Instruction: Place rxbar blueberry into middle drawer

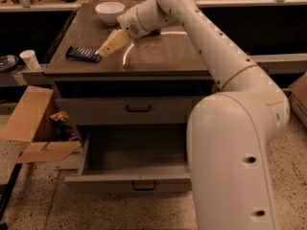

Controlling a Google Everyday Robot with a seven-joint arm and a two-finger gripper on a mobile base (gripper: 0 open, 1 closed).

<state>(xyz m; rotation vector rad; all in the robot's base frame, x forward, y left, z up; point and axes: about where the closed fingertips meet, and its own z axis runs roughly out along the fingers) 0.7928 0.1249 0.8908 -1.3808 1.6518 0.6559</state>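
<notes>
- gripper low over the left part of the cabinet top, tip aimed down-left at the bar
- can't tell how wide it is set; tan end reads as one wedge from here
- holds nothing as far as I can see; tip is right at the near end of the bar, can't tell if touching or just beside it
- blueberry bar lies flat on the top near the left edge, dark blue wrapper, pale stripes up
- step in hand, my read: approach to the pick, bar not yet grasped or lifted
- next move needs: gripper centred over the bar and set across its narrow width, then down onto it and closed; the bar is thin and flat, so a shallow or off-centre pinch could slide it toward the left edge
- after that: lift, carry forward and down to the drawer
- middle drawer is pulled out, below the front edge of the top, tray looks bare, ready to take the bar
- upper drawer above it is shut
- white bowl at the back of the top, well apart from the bar
- paper cup and cardboard box off to the left of the cabinet, not in the path
</notes>
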